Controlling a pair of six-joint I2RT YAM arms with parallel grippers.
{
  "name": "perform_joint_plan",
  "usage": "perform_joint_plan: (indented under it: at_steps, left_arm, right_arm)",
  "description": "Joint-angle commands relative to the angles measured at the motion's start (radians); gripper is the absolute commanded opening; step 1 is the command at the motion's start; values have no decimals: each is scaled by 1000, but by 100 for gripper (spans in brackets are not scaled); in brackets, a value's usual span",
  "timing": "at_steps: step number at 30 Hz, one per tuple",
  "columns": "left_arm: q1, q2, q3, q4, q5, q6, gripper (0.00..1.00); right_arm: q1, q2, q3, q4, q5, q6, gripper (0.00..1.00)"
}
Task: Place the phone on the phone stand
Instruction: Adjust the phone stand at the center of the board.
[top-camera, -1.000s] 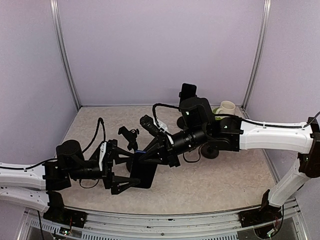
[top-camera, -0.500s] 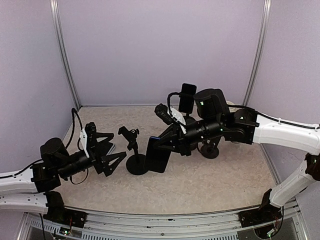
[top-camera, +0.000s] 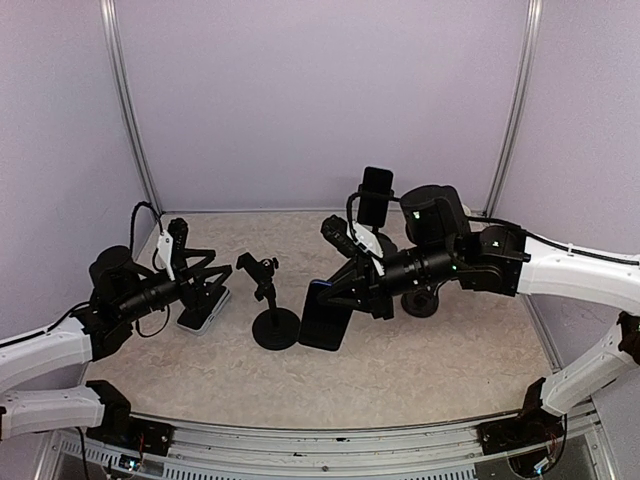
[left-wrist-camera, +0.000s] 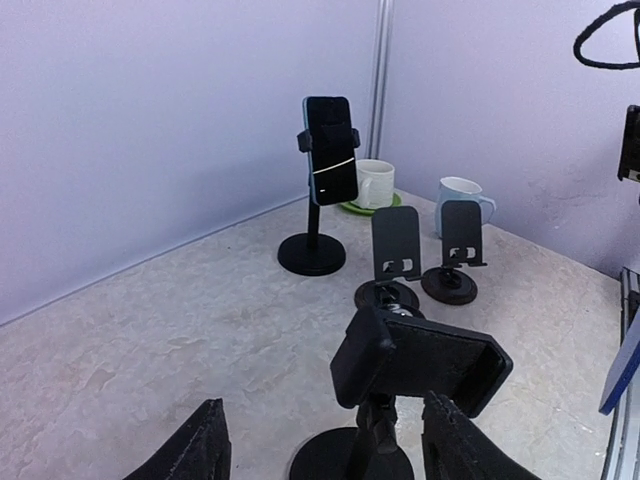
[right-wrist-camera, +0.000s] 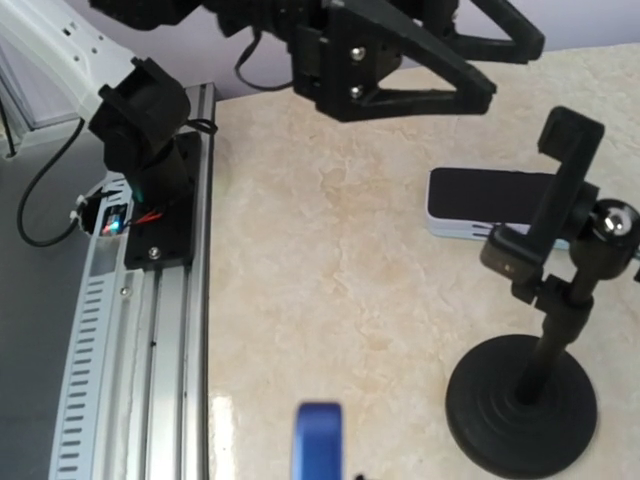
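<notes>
1. The right claw (top-camera: 338, 292) is clamped on the top of the blue-edged phone (top-camera: 325, 320). From above, it holds the phone upright and high, about level with the clip of the phone stand (top-camera: 274, 328). The left claw (top-camera: 212, 278) has its fingers apart and hangs over a flat phone (top-camera: 203, 312) lying on the counter (top-camera: 430, 380).
2. A second ago both claws were at the blue-edged phone, in front of the stand. Now the left claw has pulled away to the left. The right claw has brought the phone to the stand's right side. So I think the left claw still has a part, moving in to grip the stand's clip. The phone is not in the stand yet and must go across to the clip on top.
3. The left wrist view looks out between the open fingers at the empty clip. Behind it are a tall stand (left-wrist-camera: 312, 250) holding a third phone (left-wrist-camera: 330, 150), two little stands (left-wrist-camera: 398, 240) and two mugs (left-wrist-camera: 376, 184). That makes four stands, three phones and two mugs.
4. The right wrist view shows only the phone's blue edge at the bottom. This claw's own fingers do not show here.
</notes>
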Motion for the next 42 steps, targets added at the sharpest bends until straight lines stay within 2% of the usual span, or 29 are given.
perform_joint_plan:
  at_steps: [1,5,10,17,24,42]
  left_arm:
    - [23,41,53,85,207,33,62]
    - [22,76,75,74,272,73,56]
    - [22,122,103,33,199,98,40]
    - [22,162,111,33,185,104,29]
    - [21,185,112,42,178,107,27]
    - [13,223,118,72,203,124,15]
  right_arm:
    - [-3,-59,-8,47,1,10,0]
    - [-5,-63,-13,48,8,13,0]
    - [-5,-54,-16,58,-1,25,0]
    - [-5,-40,0,51,-8,25,0]
    - [-4,-24,8,51,-15,30,0]
    - [-7,-6,20,41,-18,30,0]
